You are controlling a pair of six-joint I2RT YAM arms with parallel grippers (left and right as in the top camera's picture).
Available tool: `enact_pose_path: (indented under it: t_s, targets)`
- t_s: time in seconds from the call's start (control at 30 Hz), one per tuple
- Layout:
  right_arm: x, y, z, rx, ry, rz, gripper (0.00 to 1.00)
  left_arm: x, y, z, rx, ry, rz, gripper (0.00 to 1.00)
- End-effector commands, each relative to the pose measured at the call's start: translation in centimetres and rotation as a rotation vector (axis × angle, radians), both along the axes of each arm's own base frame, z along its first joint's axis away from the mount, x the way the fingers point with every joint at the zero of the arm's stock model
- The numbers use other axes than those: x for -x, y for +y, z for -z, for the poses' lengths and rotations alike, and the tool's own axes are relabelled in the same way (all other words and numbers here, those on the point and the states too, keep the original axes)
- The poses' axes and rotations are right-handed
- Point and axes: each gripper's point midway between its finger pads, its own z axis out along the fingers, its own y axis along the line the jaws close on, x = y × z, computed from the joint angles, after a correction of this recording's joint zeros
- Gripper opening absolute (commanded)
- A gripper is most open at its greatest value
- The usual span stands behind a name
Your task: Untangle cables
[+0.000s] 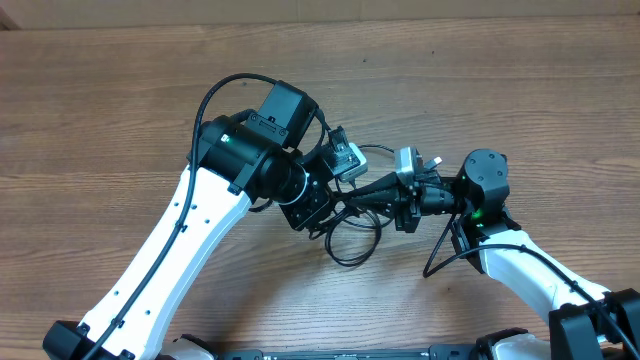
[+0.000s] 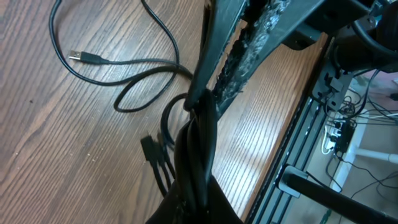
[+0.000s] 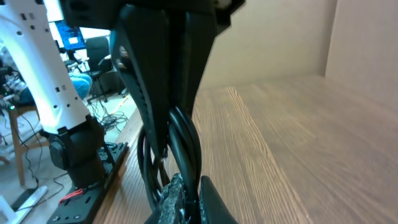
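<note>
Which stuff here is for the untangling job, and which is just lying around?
For the job:
- the cables, with one plug end loose on the table
- the left gripper and the right gripper, both shut on the bundle

Just around:
- the wooden table
- the floor wires past the table edge

The cables point(image 2: 158, 26) stay near the middle of the table.
</note>
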Motion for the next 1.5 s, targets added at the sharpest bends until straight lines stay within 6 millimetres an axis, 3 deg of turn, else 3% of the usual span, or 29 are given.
enact_pose_path:
  t_s: [0.0, 0.17, 0.3, 0.57, 0.7, 0.8, 0.83, 1.1, 1.17, 1.3, 1.47]
  targets:
    - [-1.3, -0.4, -0.4, -0.002, 0.020, 0.060, 0.04, -0.3, 0.5, -0.5, -0.018, -0.024, -0.050, 0.04]
    - [-1.9, -0.9, -0.4, -0.006, 0.057, 0.087, 0.04, -1.4, 1.9, 0.1, -0.096, -0.039, -0.168, 0.04]
    - [-2.8, -1.4, -0.3, -0.010, 0.114, 0.136, 0.04, -1.4, 1.9, 0.1, -0.097, -0.032, -0.181, 0.04]
    - [-2.7, -1.4, -0.2, -0.007, 0.124, 0.130, 0.05, -1.6, 1.7, 0.0, -0.087, -0.038, -0.181, 0.05]
    - [-2.5, -1.3, -0.2, -0.004, 0.112, 0.121, 0.35, -1.2, 0.5, -0.5, -0.018, -0.013, -0.157, 0.08]
    - [-2.5, -1.3, -0.1, -0.004, 0.115, 0.121, 0.64, -0.9, -0.9, -1.3, 0.059, -0.001, -0.117, 0.11]
    - [-2.5, -1.3, -0.1, -0.004, 0.115, 0.121, 0.66, -0.8, -1.3, -1.5, 0.087, 0.002, -0.098, 0.11]
    - [-2.5, -1.3, -0.1, -0.004, 0.115, 0.120, 0.58, -0.2, -2.5, -2.4, 0.168, 0.017, -0.041, 0.08]
    - [-2.5, -1.3, -0.1, -0.004, 0.115, 0.120, 0.49, -0.1, -2.6, -2.5, 0.174, 0.021, -0.038, 0.08]
    - [-2.5, -1.3, -0.1, -0.004, 0.115, 0.120, 0.21, -0.2, -2.7, -2.6, 0.180, 0.016, -0.036, 0.09]
    - [-2.5, -1.3, -0.1, -0.004, 0.115, 0.121, 0.08, -0.4, -2.8, -2.6, 0.183, 0.009, -0.036, 0.14]
